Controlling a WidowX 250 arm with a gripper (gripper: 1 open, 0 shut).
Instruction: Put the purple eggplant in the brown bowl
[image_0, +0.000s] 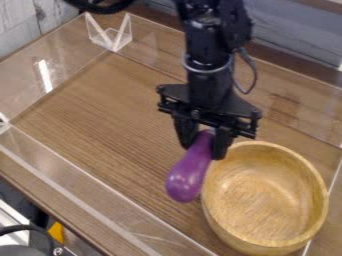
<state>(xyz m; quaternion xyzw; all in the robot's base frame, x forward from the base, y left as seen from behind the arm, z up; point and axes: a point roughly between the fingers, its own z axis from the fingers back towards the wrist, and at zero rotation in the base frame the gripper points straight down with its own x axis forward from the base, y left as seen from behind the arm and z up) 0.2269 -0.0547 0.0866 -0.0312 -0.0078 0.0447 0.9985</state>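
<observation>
The purple eggplant (190, 172) hangs tilted from my gripper (207, 146), which points straight down and is shut on its upper end. Its lower end reaches down and left, just beside the left rim of the brown bowl (265, 195). The light wooden bowl sits at the lower right of the table, and its inside shows nothing in it. My black fingers (185, 134) straddle the eggplant's top, just above the bowl's far-left rim.
A clear acrylic wall (80, 190) borders the wooden table along the front and left. A small clear stand (111, 33) sits at the back left. A grey planked wall lies behind.
</observation>
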